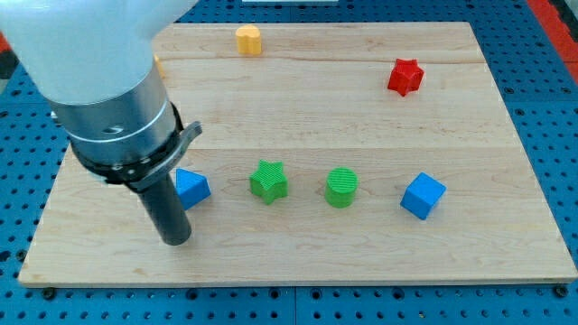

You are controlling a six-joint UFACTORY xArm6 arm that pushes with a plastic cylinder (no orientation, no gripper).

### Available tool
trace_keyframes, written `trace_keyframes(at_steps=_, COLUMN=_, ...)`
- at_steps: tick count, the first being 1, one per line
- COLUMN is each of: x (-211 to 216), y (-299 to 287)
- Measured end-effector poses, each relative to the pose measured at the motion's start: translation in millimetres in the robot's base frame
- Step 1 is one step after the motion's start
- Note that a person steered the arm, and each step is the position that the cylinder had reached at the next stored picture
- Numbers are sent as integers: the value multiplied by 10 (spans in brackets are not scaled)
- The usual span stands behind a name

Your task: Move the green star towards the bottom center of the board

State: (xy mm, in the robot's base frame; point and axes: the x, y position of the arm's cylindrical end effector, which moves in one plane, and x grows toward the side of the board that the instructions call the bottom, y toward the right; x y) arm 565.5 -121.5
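Note:
The green star (268,181) lies on the wooden board (298,108), a little left of centre in the lower half. My tip (174,240) rests on the board near the view's bottom left, well left of the star and just below-left of a blue block (191,188), which the rod partly hides. A green cylinder (341,187) sits right of the star.
A blue cube (423,196) lies at the lower right. A red star (405,77) is at the upper right. A yellow block (247,40) sits near the top edge. An orange bit (158,64) shows beside the arm's body at the upper left.

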Motion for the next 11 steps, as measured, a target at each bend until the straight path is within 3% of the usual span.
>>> trace_keyframes(at_steps=4, x=-732, y=283)
trace_keyframes(at_steps=6, x=-995, y=-412)
trace_keyframes(at_steps=8, x=-605, y=332)
trace_keyframes(at_steps=9, x=-790, y=849)
trace_keyframes(at_steps=11, x=-1093, y=1212)
